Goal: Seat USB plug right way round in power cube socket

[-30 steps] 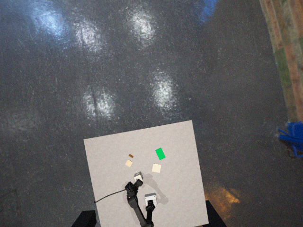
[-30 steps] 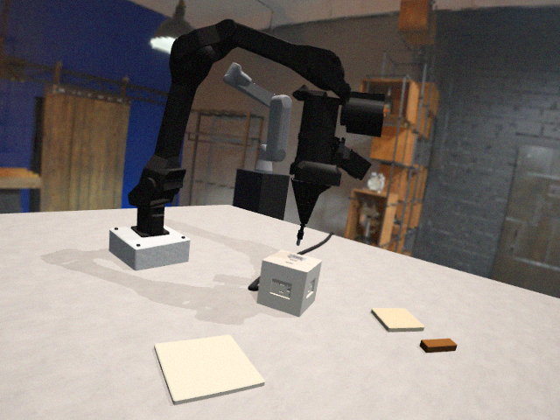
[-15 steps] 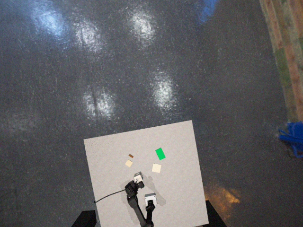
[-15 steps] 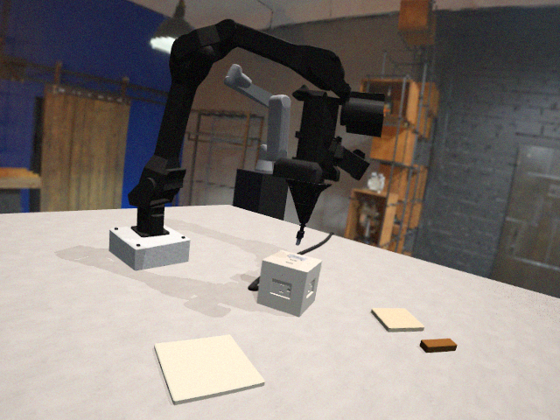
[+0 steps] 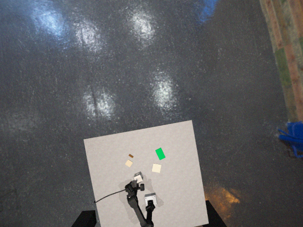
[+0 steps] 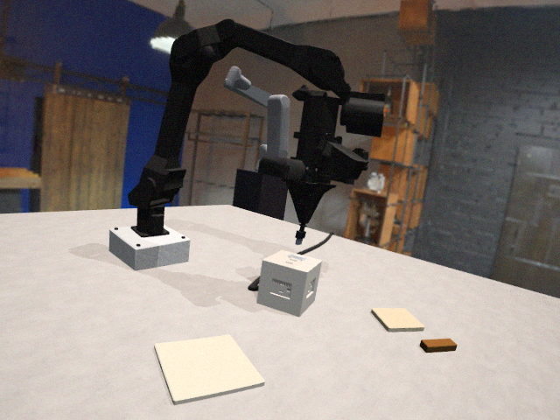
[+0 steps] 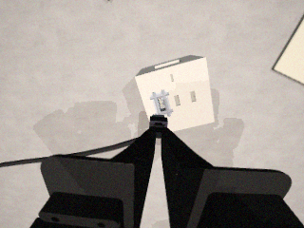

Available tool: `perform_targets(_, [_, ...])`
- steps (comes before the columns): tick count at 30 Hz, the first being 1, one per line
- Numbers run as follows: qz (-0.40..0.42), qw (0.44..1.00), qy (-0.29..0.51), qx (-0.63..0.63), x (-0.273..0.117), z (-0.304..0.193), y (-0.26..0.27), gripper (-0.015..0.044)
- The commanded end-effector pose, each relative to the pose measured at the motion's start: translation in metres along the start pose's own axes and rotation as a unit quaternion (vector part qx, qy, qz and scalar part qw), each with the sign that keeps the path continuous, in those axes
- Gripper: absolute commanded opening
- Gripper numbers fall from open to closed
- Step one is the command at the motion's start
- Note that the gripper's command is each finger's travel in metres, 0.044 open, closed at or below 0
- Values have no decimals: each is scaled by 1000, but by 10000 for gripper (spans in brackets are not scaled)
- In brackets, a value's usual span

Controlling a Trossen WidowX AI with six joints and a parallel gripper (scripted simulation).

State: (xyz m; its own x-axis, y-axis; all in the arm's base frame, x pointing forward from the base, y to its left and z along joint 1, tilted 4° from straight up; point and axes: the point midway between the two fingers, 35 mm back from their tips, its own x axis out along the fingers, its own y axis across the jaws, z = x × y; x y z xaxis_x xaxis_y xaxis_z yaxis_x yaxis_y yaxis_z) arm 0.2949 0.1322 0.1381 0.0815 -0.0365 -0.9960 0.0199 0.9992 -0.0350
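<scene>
My gripper [image 6: 302, 225] [image 7: 159, 132] is shut on the small dark USB plug [image 6: 299, 236] [image 7: 159, 122]. It points down and holds the plug above the power cube, out of the socket, with a gap under the plug's tip. The white power cube [image 5: 138, 178] [image 6: 283, 289] [image 7: 199, 85] stands on the table. The socket [image 6: 296, 256] [image 7: 161, 103] on its top shows empty, with a pale bluish outline around it. In the wrist view the cube is turned a little relative to the fingers. Which way round the plug faces, I cannot tell.
A black cable [image 5: 110, 194] [image 6: 317, 244] [image 7: 90, 153] runs from beside the cube across the table. Cream tiles [image 5: 156, 168] [image 6: 207, 368] [image 5: 129, 163] [image 6: 397, 318], a brown block [image 5: 131, 155] [image 6: 437, 345] and a green rectangle [image 5: 160, 153] lie beyond the cube.
</scene>
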Motion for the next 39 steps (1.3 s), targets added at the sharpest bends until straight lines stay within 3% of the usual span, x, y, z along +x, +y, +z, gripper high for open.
perform_targets(1, [-1,999,1,51,0,0,0,0])
perform_targets(20, [-1,955,1,295,0,0,0,0])
perform_targets(39, [-1,853,0,521,0,0,0,0])
